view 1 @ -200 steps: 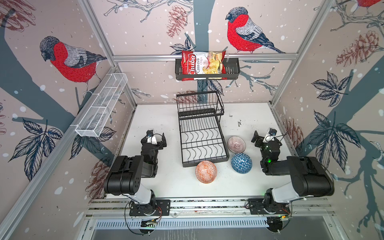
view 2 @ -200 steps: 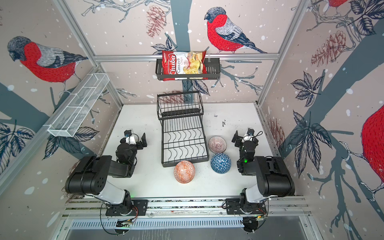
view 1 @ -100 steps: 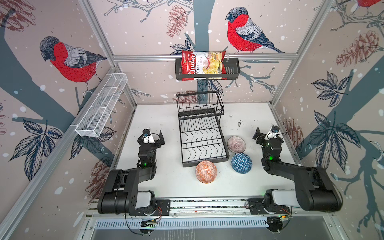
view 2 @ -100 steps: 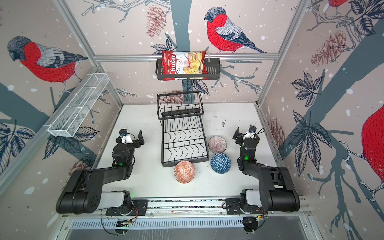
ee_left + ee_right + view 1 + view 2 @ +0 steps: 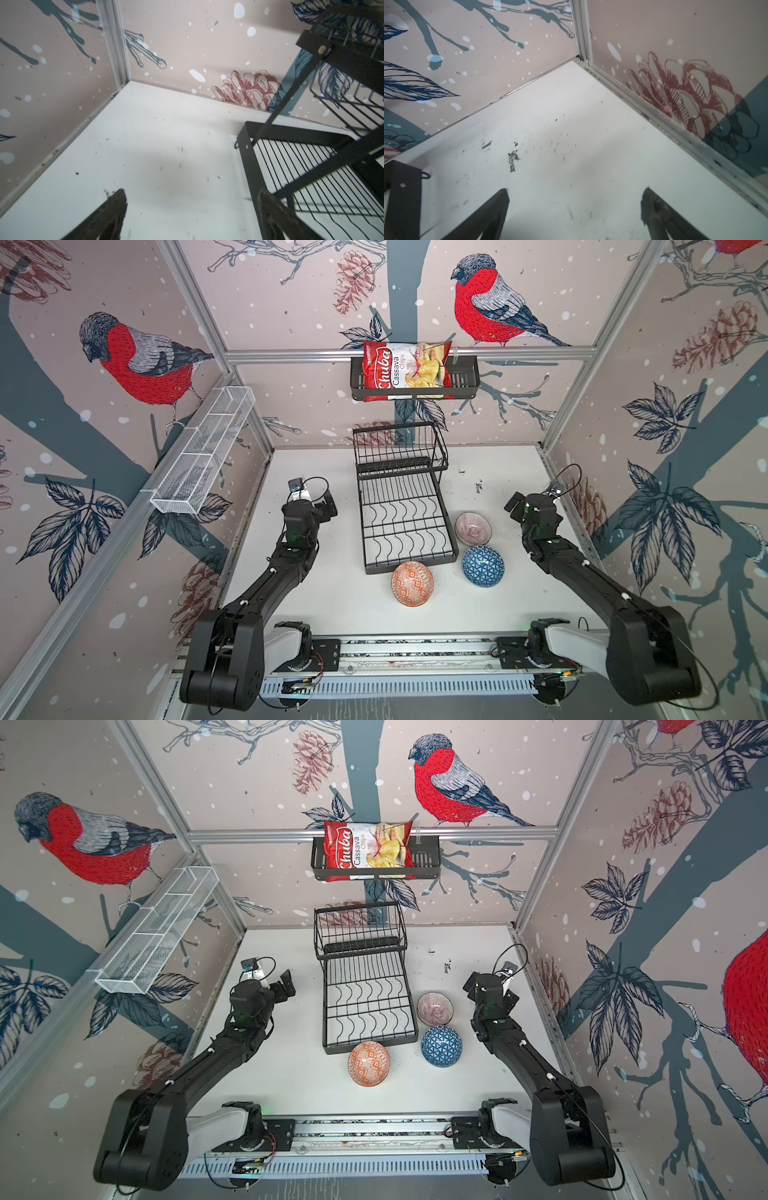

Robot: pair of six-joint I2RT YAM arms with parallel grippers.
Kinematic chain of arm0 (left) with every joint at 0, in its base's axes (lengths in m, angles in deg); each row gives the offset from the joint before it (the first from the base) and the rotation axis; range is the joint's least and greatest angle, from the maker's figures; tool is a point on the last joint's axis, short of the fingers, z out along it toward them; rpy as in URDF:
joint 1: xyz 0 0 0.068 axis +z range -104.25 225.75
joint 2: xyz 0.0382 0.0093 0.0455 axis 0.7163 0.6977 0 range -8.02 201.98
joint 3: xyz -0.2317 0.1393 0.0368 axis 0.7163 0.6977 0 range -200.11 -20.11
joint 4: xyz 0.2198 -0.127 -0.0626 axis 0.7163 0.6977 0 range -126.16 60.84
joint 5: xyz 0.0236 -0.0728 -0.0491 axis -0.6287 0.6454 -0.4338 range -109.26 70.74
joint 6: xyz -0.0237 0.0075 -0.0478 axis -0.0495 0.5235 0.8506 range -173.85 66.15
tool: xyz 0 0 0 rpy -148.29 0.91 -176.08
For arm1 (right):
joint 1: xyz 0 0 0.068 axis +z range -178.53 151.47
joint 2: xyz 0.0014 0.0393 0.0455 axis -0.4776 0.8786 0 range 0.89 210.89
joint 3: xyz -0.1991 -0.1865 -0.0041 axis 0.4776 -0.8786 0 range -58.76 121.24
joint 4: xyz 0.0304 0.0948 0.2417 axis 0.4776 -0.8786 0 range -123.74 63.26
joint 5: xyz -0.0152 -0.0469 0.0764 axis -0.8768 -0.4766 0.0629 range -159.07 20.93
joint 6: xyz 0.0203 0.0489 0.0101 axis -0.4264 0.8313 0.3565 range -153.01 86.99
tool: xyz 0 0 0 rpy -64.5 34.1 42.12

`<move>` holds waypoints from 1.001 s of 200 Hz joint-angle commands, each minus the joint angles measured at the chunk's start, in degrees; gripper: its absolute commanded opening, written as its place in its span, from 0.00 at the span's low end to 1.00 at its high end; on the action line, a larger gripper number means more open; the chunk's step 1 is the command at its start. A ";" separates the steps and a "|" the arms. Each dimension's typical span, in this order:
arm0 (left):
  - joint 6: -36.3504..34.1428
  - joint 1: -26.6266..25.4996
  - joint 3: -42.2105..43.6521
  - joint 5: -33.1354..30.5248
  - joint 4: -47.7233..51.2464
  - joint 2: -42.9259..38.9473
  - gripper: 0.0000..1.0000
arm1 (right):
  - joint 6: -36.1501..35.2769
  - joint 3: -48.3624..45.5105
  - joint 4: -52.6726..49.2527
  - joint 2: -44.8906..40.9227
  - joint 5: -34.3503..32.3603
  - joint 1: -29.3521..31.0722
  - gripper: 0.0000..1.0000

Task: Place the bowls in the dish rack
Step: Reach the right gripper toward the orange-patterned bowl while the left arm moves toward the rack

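Orange bowl by dish rack near end; blue bowl, mauve bowl along rt side.

Black dish rack; beside its right edge mauve bowl, by its near corner blue bowl, orange bowl
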 commanded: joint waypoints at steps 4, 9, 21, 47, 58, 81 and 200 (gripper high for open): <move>4.96 -3.25 -1.11 1.57 11.50 -2.87 0.97 | 6.23 2.29 -14.18 -2.66 0.96 2.70 1.00; 5.45 -3.91 -1.11 2.07 12.74 -3.60 0.97 | 6.55 2.67 -15.35 -3.29 1.24 3.34 1.00; 6.85 -5.39 -0.96 3.53 15.36 -5.71 0.97 | 6.86 3.40 -17.80 -5.06 2.12 4.72 1.00; 9.74 -8.00 -0.71 7.16 20.56 -9.94 0.97 | 7.18 3.94 -21.61 -9.05 4.01 6.96 1.00; 11.10 -9.00 -0.52 8.08 22.61 -11.51 0.97 | 7.31 3.74 -22.14 -10.69 5.01 7.59 0.99; 13.10 -10.78 -0.67 9.87 25.39 -14.57 0.97 | 7.56 3.52 -23.04 -13.61 7.23 8.22 0.99; 17.74 -24.83 -6.43 7.23 40.91 -13.63 0.97 | 5.56 11.26 -31.61 -8.26 9.23 21.61 1.00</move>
